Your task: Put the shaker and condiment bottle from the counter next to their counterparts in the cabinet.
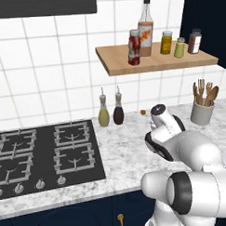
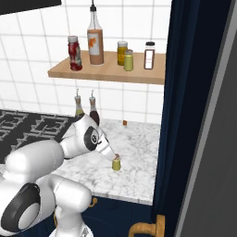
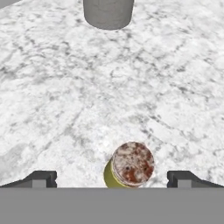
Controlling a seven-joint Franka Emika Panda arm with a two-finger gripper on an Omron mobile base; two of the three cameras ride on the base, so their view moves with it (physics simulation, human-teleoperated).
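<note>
Base views flank the counter (image 1: 126, 156); hand view looks closely down.

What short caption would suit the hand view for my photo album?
Open jaws flank a small yellow-green shaker on the marble counter, a grey utensil holder beyond.

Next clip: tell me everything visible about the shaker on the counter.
The shaker is a tiny yellow-green cylinder with a mottled grey-brown cap. It stands upright on the marble counter, near the front edge in the right base view. In the hand view it sits between the two fingertips of the open pincer, closer to the right one; neither appears to touch it. Its material cannot be told. A grey utensil holder stands farther back.
</note>
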